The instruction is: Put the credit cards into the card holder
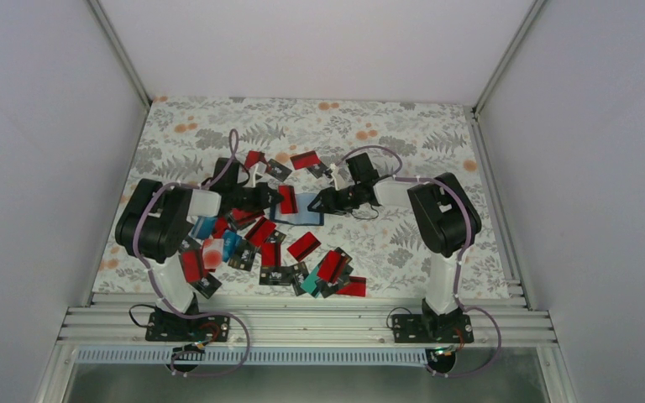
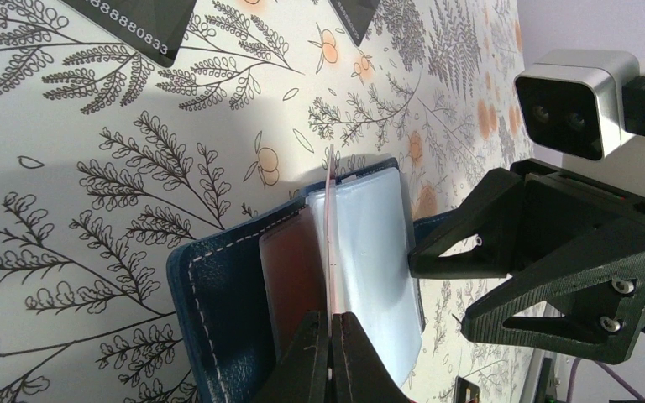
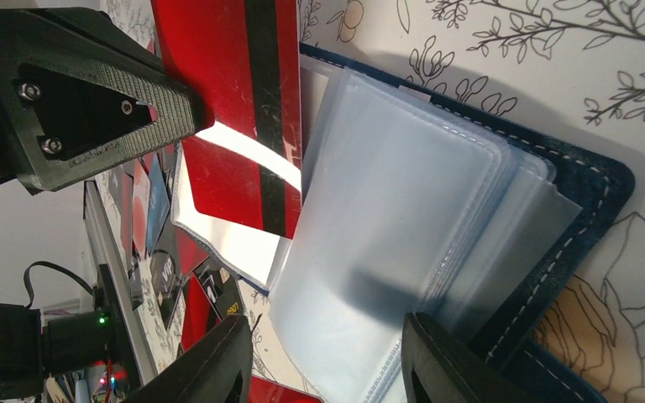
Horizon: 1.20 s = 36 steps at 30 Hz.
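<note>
The dark navy folding card holder point(image 1: 302, 214) lies open in the middle of the floral tabletop point(image 1: 420, 134). Loose red, black and teal credit cards point(image 1: 302, 248) crowd its near-left side, with a few more just behind it. The left hand point(image 2: 332, 323) pinches a red black-striped card point(image 3: 235, 109), its edge at the holder's clear sleeves point(image 3: 386, 193), which the right hand point(image 3: 326, 336) straddles with fingers apart; bare pattern lies to the right.

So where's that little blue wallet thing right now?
In the overhead view the card holder lies open in the middle, between the left gripper, which holds a red card, and the right gripper, just beyond the heap of credit cards.
</note>
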Each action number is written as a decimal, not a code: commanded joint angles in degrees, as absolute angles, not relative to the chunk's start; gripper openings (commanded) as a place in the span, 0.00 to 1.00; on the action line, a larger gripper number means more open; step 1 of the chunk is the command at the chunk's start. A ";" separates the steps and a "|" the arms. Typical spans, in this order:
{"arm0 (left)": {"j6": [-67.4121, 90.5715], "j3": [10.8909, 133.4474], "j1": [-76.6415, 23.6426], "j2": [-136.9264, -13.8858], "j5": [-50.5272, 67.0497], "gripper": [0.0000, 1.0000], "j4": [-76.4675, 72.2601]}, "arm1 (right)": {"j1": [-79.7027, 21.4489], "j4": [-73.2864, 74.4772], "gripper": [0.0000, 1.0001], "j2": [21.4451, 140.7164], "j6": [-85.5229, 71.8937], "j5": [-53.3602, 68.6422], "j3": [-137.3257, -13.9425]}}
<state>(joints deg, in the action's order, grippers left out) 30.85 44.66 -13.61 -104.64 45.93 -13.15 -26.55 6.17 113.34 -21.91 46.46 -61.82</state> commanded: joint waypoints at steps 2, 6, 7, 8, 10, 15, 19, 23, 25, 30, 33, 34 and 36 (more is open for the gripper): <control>34.63 43.61 -14.39 -106.62 45.39 0.02 -16.38 | -26.28 5.13 0.47 114.47 -21.27 46.05 -61.92; 36.46 43.25 -14.59 -107.55 46.27 0.02 -17.53 | -26.28 5.10 0.46 114.63 -21.11 46.26 -61.77; 36.78 43.26 -14.59 -107.65 46.42 0.02 -17.59 | -26.28 5.10 0.46 114.59 -21.10 46.31 -61.71; 37.04 43.25 -14.58 -107.79 46.54 0.02 -17.54 | -26.21 5.22 0.46 114.56 -21.00 46.25 -61.63; 37.56 43.26 -14.57 -108.05 47.33 0.02 -17.94 | -26.07 5.61 0.46 114.18 -20.89 45.69 -61.54; 37.88 43.56 -14.68 -107.78 48.35 0.02 -17.79 | -25.39 8.57 0.46 112.20 -19.43 41.78 -61.76; 37.88 44.06 -14.89 -106.99 48.43 0.02 -17.07 | -25.01 10.26 0.46 110.58 -18.50 40.55 -62.31; 37.87 44.55 -15.37 -106.54 48.36 0.02 -16.39 | -24.96 10.82 0.46 109.47 -18.45 40.35 -62.64; 38.13 44.60 -15.63 -106.34 48.19 0.02 -16.26 | -24.96 11.05 0.46 109.20 -18.46 40.20 -62.82; 39.73 44.73 -16.23 -106.09 46.98 0.02 -14.98 | -24.87 11.60 0.46 107.90 -18.62 38.72 -62.91; 41.42 44.64 -16.49 -106.33 46.84 0.02 -15.11 | -24.79 11.77 0.46 107.29 -18.83 37.67 -62.80; 41.83 44.57 -16.60 -106.31 46.89 0.02 -15.26 | -24.79 11.82 0.46 107.12 -18.86 37.13 -62.64; 42.46 44.77 -16.69 -106.03 47.00 0.02 -15.36 | -24.77 12.28 0.46 106.52 -18.81 35.38 -62.30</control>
